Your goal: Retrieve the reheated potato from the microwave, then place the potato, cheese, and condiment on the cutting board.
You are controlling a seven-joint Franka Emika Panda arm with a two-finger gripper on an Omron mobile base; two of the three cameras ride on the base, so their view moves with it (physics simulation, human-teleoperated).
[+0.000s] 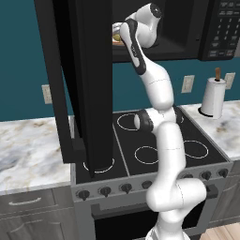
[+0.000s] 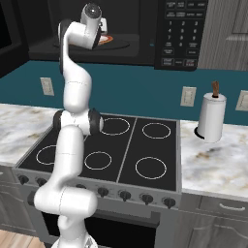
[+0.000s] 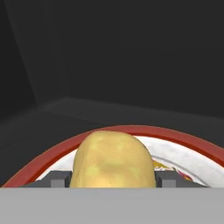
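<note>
Inside the open microwave (image 2: pixel 181 34), the pale-yellow potato (image 3: pixel 113 159) lies on a white plate with a red rim (image 3: pixel 183 142). My gripper (image 3: pixel 113 179) reaches into the dark cavity with one fingertip (image 3: pixel 59 179) against each side of the potato, so it is shut on it. In the left base view my arm reaches up into the microwave (image 1: pixel 220 28), and a bit of the potato (image 1: pixel 116 37) shows beside the wrist. The plate (image 2: pixel 107 39) also shows in the right base view. The cheese, the condiment and the cutting board are out of view.
The black microwave door (image 1: pixel 89 84) hangs open over the left of the stove top (image 1: pixel 140 140). A paper towel roll (image 2: pixel 211 116) stands on the marble counter (image 2: pixel 218 164) to the right. Another marble counter (image 1: pixel 28 145) lies to the left.
</note>
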